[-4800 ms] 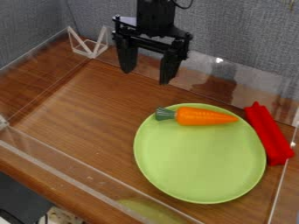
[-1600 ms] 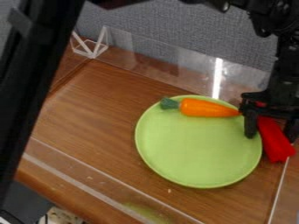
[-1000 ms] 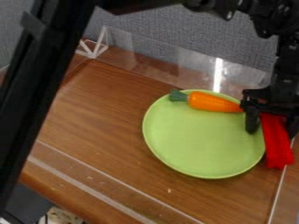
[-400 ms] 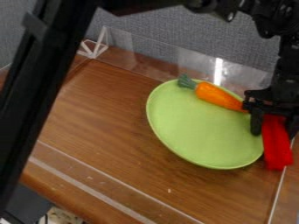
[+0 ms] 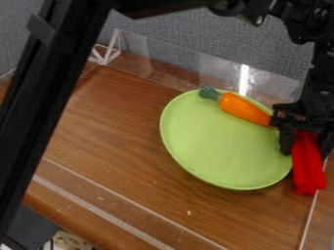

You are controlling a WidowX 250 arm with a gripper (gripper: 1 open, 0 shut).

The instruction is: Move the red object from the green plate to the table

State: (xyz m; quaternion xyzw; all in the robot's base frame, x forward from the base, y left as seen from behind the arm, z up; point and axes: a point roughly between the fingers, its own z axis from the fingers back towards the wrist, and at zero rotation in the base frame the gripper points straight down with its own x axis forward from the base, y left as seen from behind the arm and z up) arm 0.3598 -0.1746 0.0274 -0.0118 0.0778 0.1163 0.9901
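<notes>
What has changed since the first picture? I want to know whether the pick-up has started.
The gripper came from the back of the table down to the red object and shut on its upper end. The green plate turned, carrot nudged backward. Red object not yet lifted.

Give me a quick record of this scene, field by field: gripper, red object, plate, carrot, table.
gripper: shut on the red object, at the plate's right edge
red object: long bar lying along the plate's right rim, upper end between the fingers
plate: round, lime green, on the table
carrot: on the plate's upper right part, green top pointing up-left
table: brown wood grain, clear walls around it
</notes>
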